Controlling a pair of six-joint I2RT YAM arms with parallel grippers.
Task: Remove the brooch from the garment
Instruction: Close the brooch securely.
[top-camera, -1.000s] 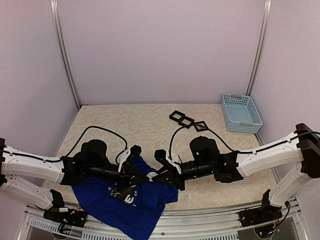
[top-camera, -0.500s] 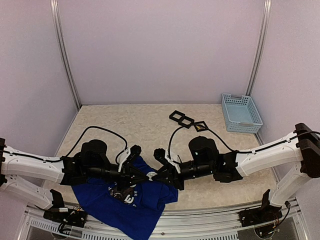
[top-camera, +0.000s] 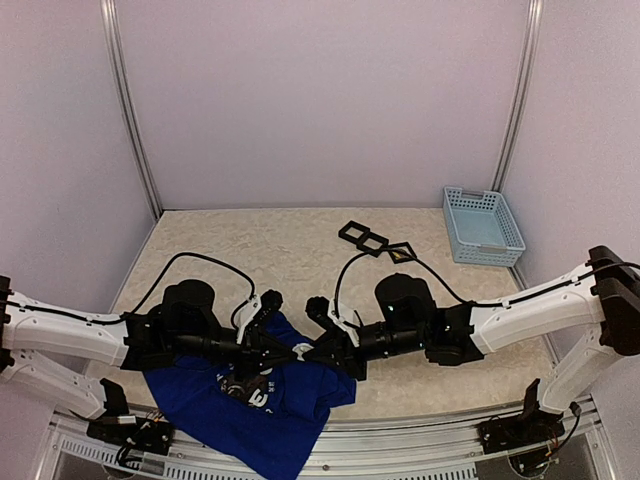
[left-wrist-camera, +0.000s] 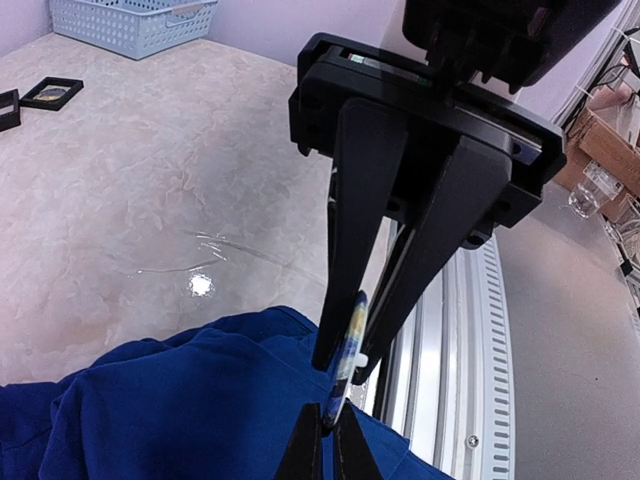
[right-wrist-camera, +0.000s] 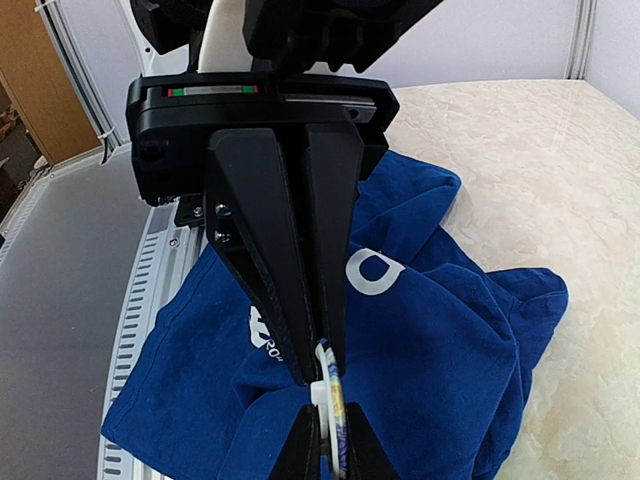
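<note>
Left gripper (right-wrist-camera: 319, 372): jaws together, tips at the brooch, above the bunched garment (right-wrist-camera: 430, 330) at the front edge of the table (top-camera: 260, 250). Brooch (left-wrist-camera: 344, 345) sits right between both sets of tips, edge-on, long axis roughly upright, already off the cloth. Right gripper (left-wrist-camera: 345, 370) faces it head-on, pinched on the brooch's rim. Both equally near. Likely pull runs rightward, away from the left's hold.

Left claw (left-wrist-camera: 326, 445): tips closed at the frame's bottom edge, meeting the lower end of the brooch (left-wrist-camera: 341, 385).
Right claw (left-wrist-camera: 344, 363): black, reaching down from above, pinching the edge-on brooch.
Shirt (left-wrist-camera: 180, 410): blue, bunched on the beige worktop (left-wrist-camera: 150, 200).
Basket (left-wrist-camera: 130, 22), frames (left-wrist-camera: 48, 94): far corner.
</note>
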